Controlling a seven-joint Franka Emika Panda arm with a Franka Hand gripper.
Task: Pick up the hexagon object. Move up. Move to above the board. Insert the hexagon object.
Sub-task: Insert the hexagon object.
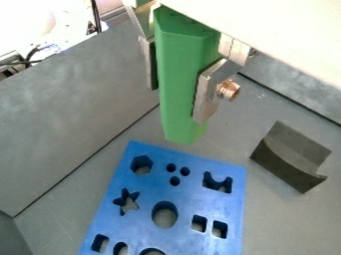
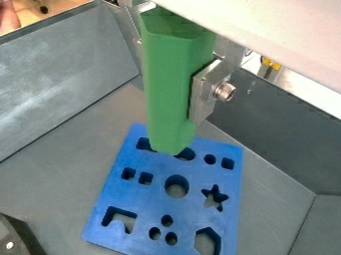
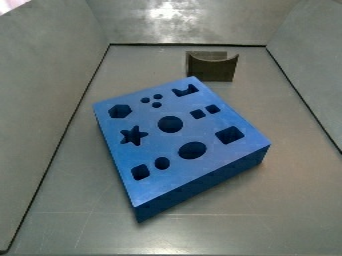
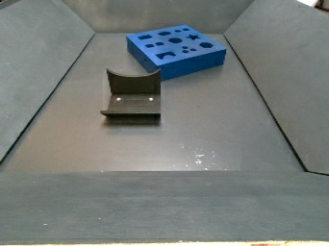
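In both wrist views my gripper (image 1: 177, 95) (image 2: 173, 100) is shut on the hexagon object (image 1: 180, 60) (image 2: 170, 80), a bright green peg that hangs upright between the silver fingers (image 1: 209, 95). The peg's lower end hovers well above the board (image 1: 193, 199) (image 2: 147, 199), over the middle. The board is a thick blue block with star, round, square and hexagon cut-outs, also visible in both side views (image 3: 201, 180) (image 4: 193, 65). Neither side view shows the gripper or the peg.
A dark olive arch-shaped block (image 1: 290, 154) (image 3: 211, 64) (image 4: 131, 96) sits on the grey tray floor apart from the board. Sloped grey tray walls (image 3: 67, 120) (image 4: 38, 86) enclose the area.
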